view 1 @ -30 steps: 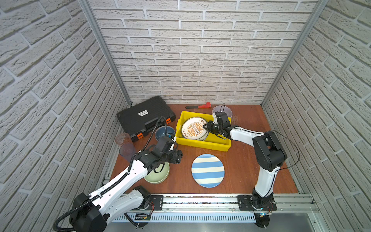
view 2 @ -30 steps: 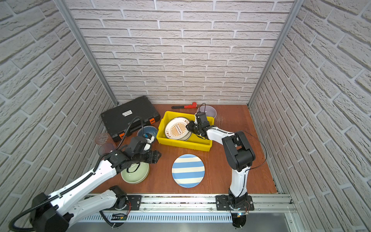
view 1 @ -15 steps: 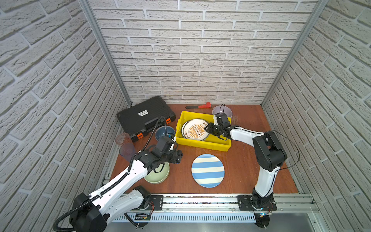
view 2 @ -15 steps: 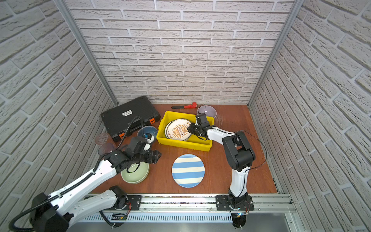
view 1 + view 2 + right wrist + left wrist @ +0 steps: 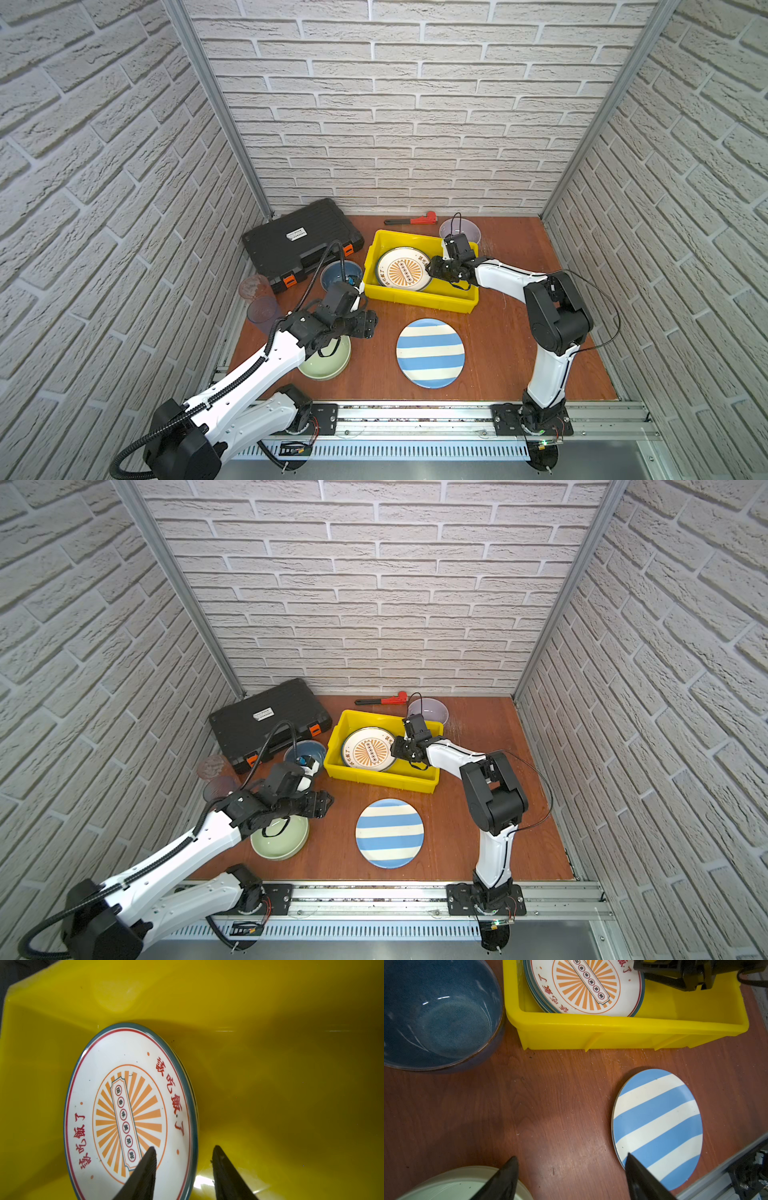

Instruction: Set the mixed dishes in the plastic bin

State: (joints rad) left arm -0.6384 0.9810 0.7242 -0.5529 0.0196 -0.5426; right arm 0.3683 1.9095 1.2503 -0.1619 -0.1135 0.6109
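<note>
The yellow plastic bin [image 5: 419, 297] [image 5: 382, 779] stands at mid-table. Inside it the orange sunburst plate [image 5: 401, 270] [image 5: 124, 1105] rests on other plates. My right gripper [image 5: 432, 268] [image 5: 185, 1147] reaches into the bin, open, with one finger over the plate's face and the other beyond its rim. My left gripper [image 5: 370, 326] [image 5: 572, 1156] hovers open and empty over bare table, between the pale green bowl [image 5: 328, 361] and the blue-white striped plate [image 5: 430, 353] [image 5: 658, 1118]. A blue bowl [image 5: 332, 276] sits left of the bin, and a lavender bowl [image 5: 465, 228] behind it.
A black tool case [image 5: 297, 241] lies at the back left, with a red pipe wrench [image 5: 415, 219] by the back wall. Two tinted tumblers [image 5: 254, 286] [image 5: 262, 311] stand at the table's left edge. Brick walls close in three sides.
My right gripper's jaws have spread apart and the sunburst plate has settled lower into the bin. The left arm has stayed still.
</note>
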